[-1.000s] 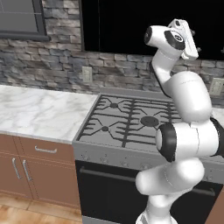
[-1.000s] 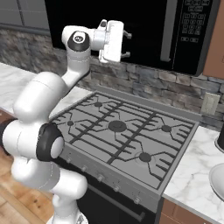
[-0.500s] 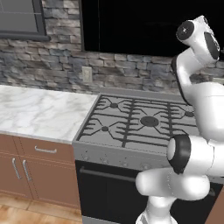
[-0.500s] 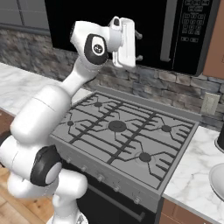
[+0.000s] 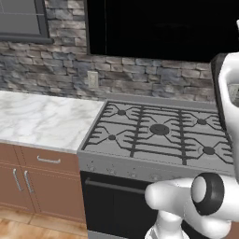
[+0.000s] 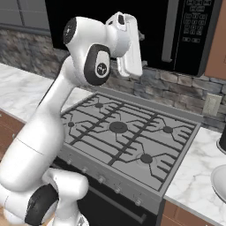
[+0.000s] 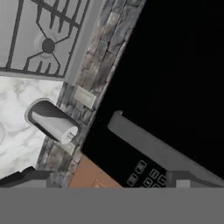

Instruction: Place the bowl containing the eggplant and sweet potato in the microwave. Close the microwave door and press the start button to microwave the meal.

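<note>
The black microwave (image 6: 145, 26) hangs over the stove, its door (image 6: 110, 13) flush with the front. A grey handle (image 6: 167, 31) and the keypad (image 6: 194, 22) are on its right side. My gripper (image 7: 105, 178) is open, with its fingertips (image 7: 22, 177) wide apart and nothing between them. It is held high in front of the microwave and looks at the handle (image 7: 153, 146) and keypad (image 7: 146, 173). In the right base view the white hand (image 6: 129, 48) sits left of the handle. The bowl with the eggplant and sweet potato is out of view.
A gas stove (image 5: 158, 130) with black grates lies below the microwave, with marble counter (image 5: 42, 121) to its left. Right of the stove stand a grey cylinder (image 7: 52, 120), a dark item (image 6: 222, 139) and part of a white bowl (image 6: 219, 180). A stone backsplash (image 5: 60, 70) runs behind.
The arm has swung to the right along the microwave front, carrying the hand toward the handle and keypad side. The gripper stays open.
</note>
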